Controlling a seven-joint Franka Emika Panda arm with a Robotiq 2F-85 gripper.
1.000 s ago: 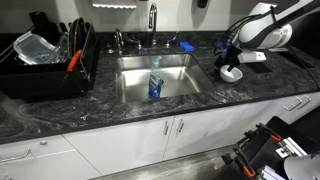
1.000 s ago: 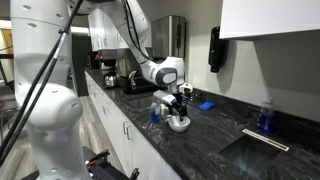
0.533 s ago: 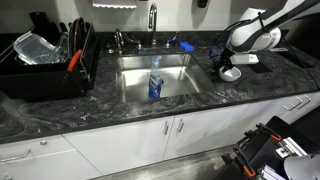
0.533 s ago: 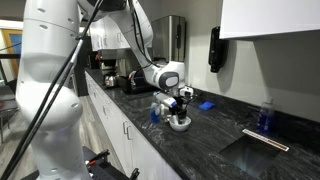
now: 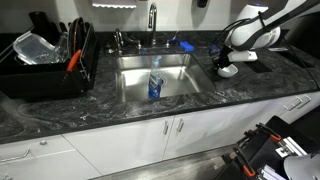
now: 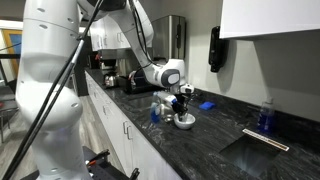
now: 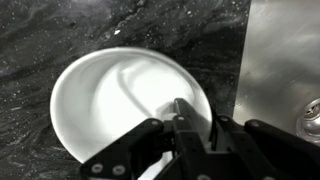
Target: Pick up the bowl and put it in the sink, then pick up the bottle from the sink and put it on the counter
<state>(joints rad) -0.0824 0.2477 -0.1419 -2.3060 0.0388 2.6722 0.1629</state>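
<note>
The white bowl point(image 7: 110, 95) rests on the black marbled counter point(image 5: 100, 110), right of the sink point(image 5: 135, 88), and shows in both exterior views point(image 5: 228, 71) point(image 6: 185, 122). My gripper point(image 7: 200, 110) comes down from above, closing on the bowl's near rim with one finger inside and one outside. It sits right over the bowl in both exterior views point(image 5: 224, 58) point(image 6: 182, 103). The clear bottle point(image 5: 155, 86) with a blue label stands upright in the steel sink basin.
A black dish rack point(image 5: 70, 72) with a clear plastic container point(image 5: 35, 47) stands left of the sink. The chrome faucet point(image 5: 152, 20) rises behind the basin. A small flat blue object point(image 6: 205, 104) lies behind the bowl. Appliances point(image 6: 105, 70) crowd the counter's far end.
The jaws have gone from wide open to nearly shut on the bowl's rim. The bowl has shifted slightly with them.
</note>
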